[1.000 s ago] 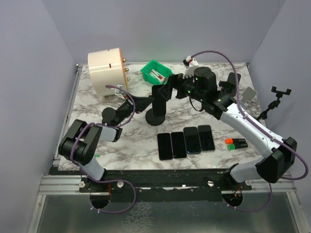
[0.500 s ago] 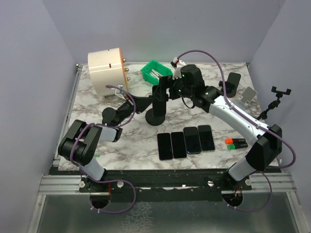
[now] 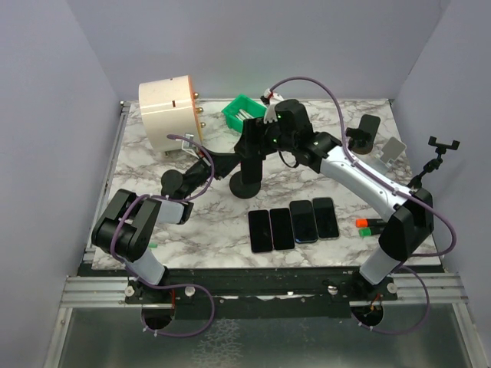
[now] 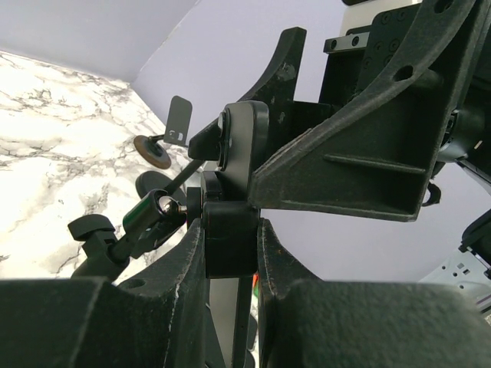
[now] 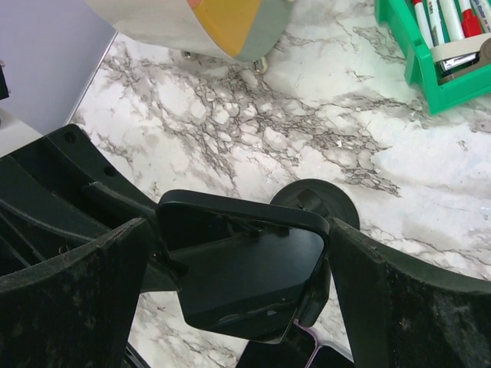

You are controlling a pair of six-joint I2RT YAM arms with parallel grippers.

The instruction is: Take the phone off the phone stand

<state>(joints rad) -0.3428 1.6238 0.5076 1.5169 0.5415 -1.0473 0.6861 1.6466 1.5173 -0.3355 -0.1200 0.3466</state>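
Lavender walls close in a marble table (image 3: pixel 153 222). From above, the phone stand (image 3: pixel 247 186) sits on its round base near the middle. The phone (image 3: pixel 250 147) is at its top, hard to pick out among the black parts. The left gripper (image 3: pixel 228 162) reaches in low from the left and is clamped on the stand's stem. The right gripper (image 3: pixel 257 136) comes down from the right with its fingers spread around the phone. Four phones (image 3: pixel 292 224) lie side by side, screens dark, nearer the arms. Beside them to the right are two highlighters (image 3: pixel 372 225), orange and green. A green bin (image 3: pixel 247 113) and a cream drum (image 3: pixel 170 113) stand at the back.

At the left wrist, both fingers (image 4: pixel 180 268) press against the stand's black joint, one on each side, with the right arm's fingers looming just above.

At the right wrist, the phone is seated in the stand's cradle, screen blank, no maker's mark visible. It lies between the wide-apart fingers (image 5: pixel 69 291); I cannot tell whether either one touches it. The stand's base shows behind on the marble. The markers (image 5: pixel 449 19) in the bin carry labels too small to read.
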